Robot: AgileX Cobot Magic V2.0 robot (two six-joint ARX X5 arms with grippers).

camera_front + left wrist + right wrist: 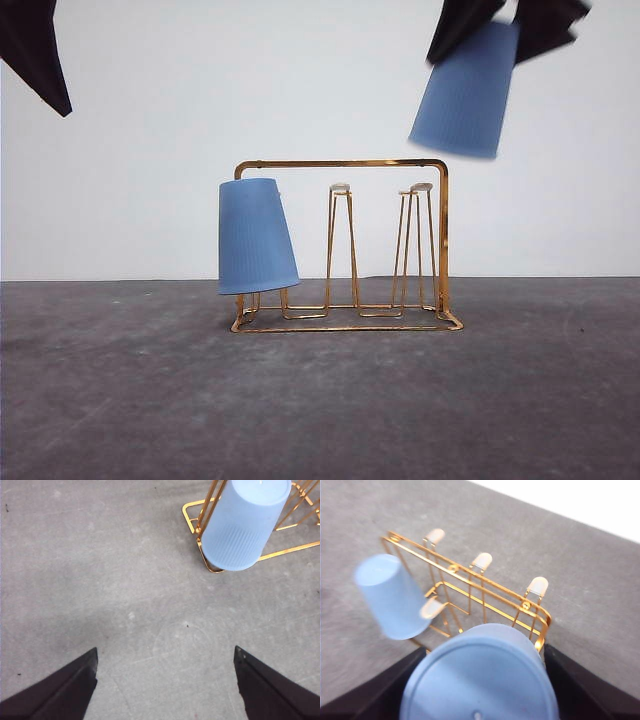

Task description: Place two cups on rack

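A gold wire rack point(441, 230) stands on the grey table. One light blue cup point(254, 236) hangs upside down, tilted, on the rack's left prong; it is also seen in the left wrist view point(245, 522) and the right wrist view point(392, 596). My right gripper point(505, 25) is high at the upper right, shut on the second light blue cup point(468, 92), held mouth down and tilted above the rack's right end. In the right wrist view that cup's base point(480, 680) sits between the fingers, over the rack point(470, 580). My left gripper point(165, 680) hovers open, left of the rack point(192, 522).
The grey table top point(320, 400) runs wide in front of and beside the rack. A white wall point(150, 150) stands behind. At least four free white-tipped prongs point(340, 187) point(416, 188) rise from the rack.
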